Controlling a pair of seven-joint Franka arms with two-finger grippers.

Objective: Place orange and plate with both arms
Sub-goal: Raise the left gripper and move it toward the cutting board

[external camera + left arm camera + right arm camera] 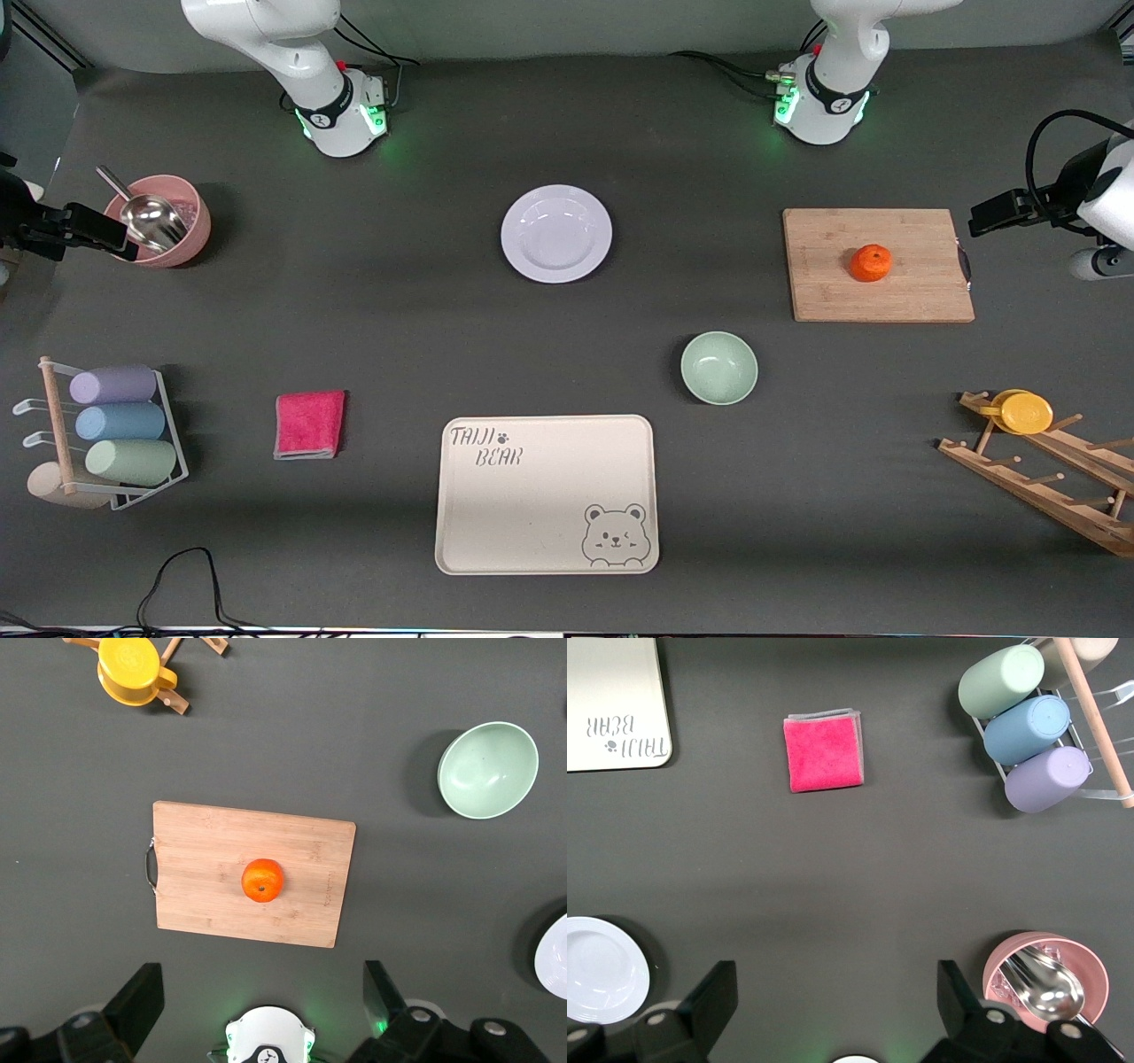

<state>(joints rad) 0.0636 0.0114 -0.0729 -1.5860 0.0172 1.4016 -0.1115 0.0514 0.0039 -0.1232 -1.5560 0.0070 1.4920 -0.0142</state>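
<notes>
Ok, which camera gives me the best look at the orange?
The left wrist view: the orange sits mid-frame on the cutting board, seen from straight above. The front view shows it smaller, toward the left arm's end. The right wrist view doesn't show it.

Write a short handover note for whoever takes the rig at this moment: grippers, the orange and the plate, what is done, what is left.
Left gripper: open, empty, up in the air at the left arm's end of the table, near the cutting board.
Right gripper: open, empty, up beside the pink bowl at the right arm's end.
Orange: sits on the cutting board, untouched.
Plate: lies flat on the table mid-way between the arms' bases, empty.
Done: nothing yet.
Left: pick up both the orange and the plate and place them.
</notes>
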